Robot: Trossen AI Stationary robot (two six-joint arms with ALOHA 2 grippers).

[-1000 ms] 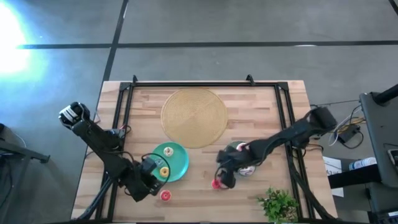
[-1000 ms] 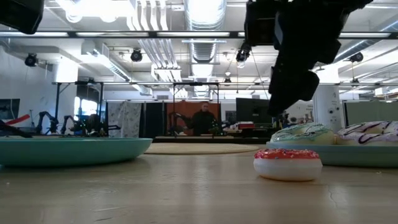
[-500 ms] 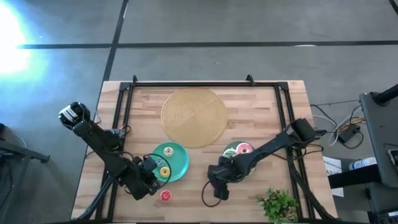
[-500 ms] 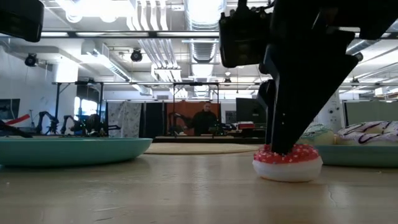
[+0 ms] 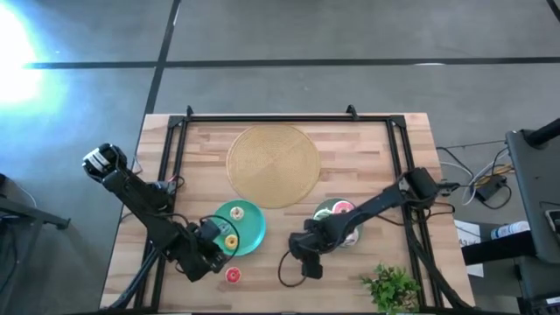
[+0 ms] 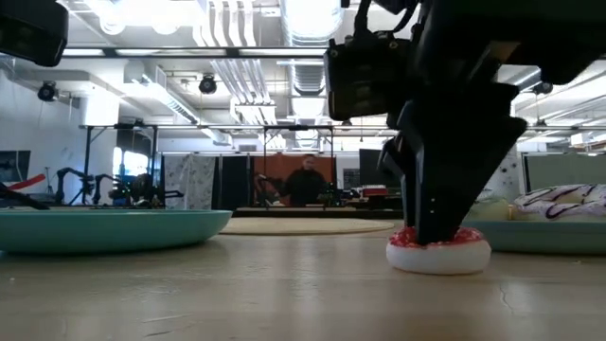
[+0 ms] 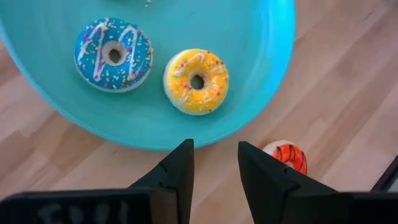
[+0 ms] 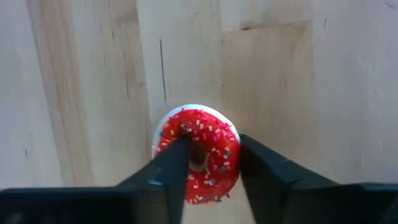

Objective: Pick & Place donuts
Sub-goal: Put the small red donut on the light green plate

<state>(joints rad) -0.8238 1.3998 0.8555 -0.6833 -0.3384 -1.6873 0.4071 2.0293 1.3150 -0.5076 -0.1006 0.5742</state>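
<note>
Jaws of the right gripper (image 8: 208, 165) are set down over the red donut (image 8: 196, 154) on the table (image 5: 262, 276), one finger through its centre hole and the other against its outer rim, narrowly apart. A second ago this gripper hung above the donut; half a second ago it had dropped to it, and now it sits a little lower on the ring, as the low view shows. The donut has not left the wood. It lies just left of the grey-green plate (image 5: 325, 213), well clear of the near table edge, with bare wood to its left. The left gripper (image 7: 215, 163) has stayed by the near rim of the teal plate (image 7: 261, 74), its jaws slightly parted and empty, an orange donut (image 7: 286, 155) just beyond them.
</note>
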